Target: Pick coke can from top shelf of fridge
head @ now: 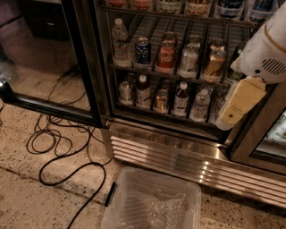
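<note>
The fridge (178, 152) stands open, its glass door (49, 58) swung to the left. The top shelf (178, 15) runs along the upper edge. Only the bottoms of several cans and bottles show on it, two reddish ones at the left (142, 3). A red coke can (166, 56) stands on the rack below, between a blue Pepsi can (143, 50) and a silver can. My gripper (229, 117), cream below a white wrist, hangs at the right in front of the lower racks, apart from the cans.
The lowest rack holds several small bottles and cans (161, 96). A clear plastic bin (152, 203) sits on the floor before the louvred grille (187, 163). Black cables (58, 147) loop on the floor at the left. A second cooler door frame (263, 152) is at the right.
</note>
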You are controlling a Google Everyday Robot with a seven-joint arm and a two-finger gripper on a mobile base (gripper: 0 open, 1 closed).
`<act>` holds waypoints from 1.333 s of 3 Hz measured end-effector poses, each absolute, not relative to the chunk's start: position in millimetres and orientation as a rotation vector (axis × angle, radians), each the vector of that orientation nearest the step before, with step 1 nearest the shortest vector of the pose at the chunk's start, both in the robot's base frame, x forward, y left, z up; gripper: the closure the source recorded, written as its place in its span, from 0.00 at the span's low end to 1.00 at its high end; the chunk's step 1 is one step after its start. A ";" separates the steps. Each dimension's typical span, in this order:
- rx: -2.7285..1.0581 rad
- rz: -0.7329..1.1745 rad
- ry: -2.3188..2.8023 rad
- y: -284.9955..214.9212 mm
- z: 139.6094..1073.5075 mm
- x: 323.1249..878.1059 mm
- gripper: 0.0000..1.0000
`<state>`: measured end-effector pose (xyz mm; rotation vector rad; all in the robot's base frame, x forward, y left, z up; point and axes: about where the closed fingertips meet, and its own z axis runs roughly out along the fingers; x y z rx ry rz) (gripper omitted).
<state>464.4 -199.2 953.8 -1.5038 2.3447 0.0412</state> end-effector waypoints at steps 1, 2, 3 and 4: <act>-1.481 0.134 2.373 -197.7 950.0 467.0 0.00; -1.483 0.138 2.372 -197.0 950.0 467.0 0.00; -1.450 0.134 2.326 -171.0 944.0 480.1 0.00; -1.313 0.150 2.313 -132.9 931.8 515.8 0.00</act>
